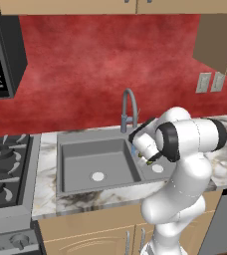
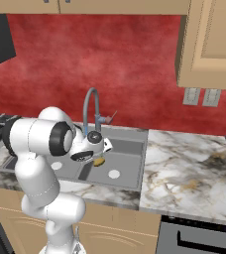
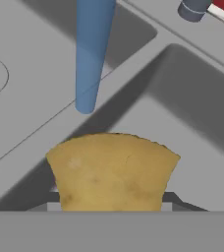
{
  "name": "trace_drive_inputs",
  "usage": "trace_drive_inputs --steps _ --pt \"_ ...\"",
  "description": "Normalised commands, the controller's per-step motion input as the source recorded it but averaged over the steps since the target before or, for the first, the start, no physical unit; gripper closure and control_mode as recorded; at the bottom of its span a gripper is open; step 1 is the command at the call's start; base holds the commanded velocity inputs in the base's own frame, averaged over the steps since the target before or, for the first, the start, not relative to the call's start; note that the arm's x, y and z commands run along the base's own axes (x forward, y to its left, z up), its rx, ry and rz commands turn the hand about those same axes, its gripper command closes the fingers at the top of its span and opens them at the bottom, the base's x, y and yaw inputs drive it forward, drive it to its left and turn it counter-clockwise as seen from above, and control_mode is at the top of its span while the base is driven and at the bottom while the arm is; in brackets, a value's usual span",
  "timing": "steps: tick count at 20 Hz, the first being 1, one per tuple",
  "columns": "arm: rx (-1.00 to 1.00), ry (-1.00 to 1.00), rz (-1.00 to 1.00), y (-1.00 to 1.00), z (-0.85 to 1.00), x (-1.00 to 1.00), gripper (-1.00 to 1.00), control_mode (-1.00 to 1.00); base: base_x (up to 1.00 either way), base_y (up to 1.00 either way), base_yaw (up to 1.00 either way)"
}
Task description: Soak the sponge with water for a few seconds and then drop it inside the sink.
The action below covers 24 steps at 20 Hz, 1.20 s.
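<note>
My gripper [image 3: 112, 199] is shut on the yellow-tan sponge [image 3: 113, 170], which hides most of both fingers. The sponge hangs above the grey double sink [image 3: 30, 133], near its centre divider. The light-blue water [image 3: 92, 54] runs straight down just beyond the sponge's far edge and ends at the divider; a narrow gap separates it from the sponge. In the left base view the gripper [image 1: 143, 158] is low over the sink [image 1: 85, 149] below the faucet, with a short bit of water [image 1: 134, 148] beside the hand. The right base view has the sponge [image 2: 99, 161] under the gripper [image 2: 97, 158].
The arched grey faucet [image 1: 129, 107] stands behind the sink, its base [image 3: 195, 9] at the top of the hand view. Each basin has a pale round drain [image 1: 98, 176] [image 2: 114, 174]. A stove [image 1: 6, 164] sits left of the marble counter [image 2: 184, 168].
</note>
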Motion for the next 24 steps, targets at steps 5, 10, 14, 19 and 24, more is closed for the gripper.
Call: trace_drive_inputs --steps 5,10,14,19,24 --pt "-0.09 0.13 -0.12 -0.48 0.0 0.12 1.0 -1.0 0.0 0.0 0.0" --pt "0.0 0.03 -0.08 -0.55 0.03 0.11 1.0 -1.0 0.0 0.0 0.0" --pt "0.02 0.0 -0.03 -0.33 0.24 0.04 1.0 -1.0 0.0 0.0 0.0" --pt "0.14 0.0 0.0 -0.17 0.31 0.05 1.0 -1.0 0.0 0.0 0.0" --pt "0.2 0.01 0.0 -0.05 0.25 0.0 1.0 -1.0 0.0 0.0 0.0"
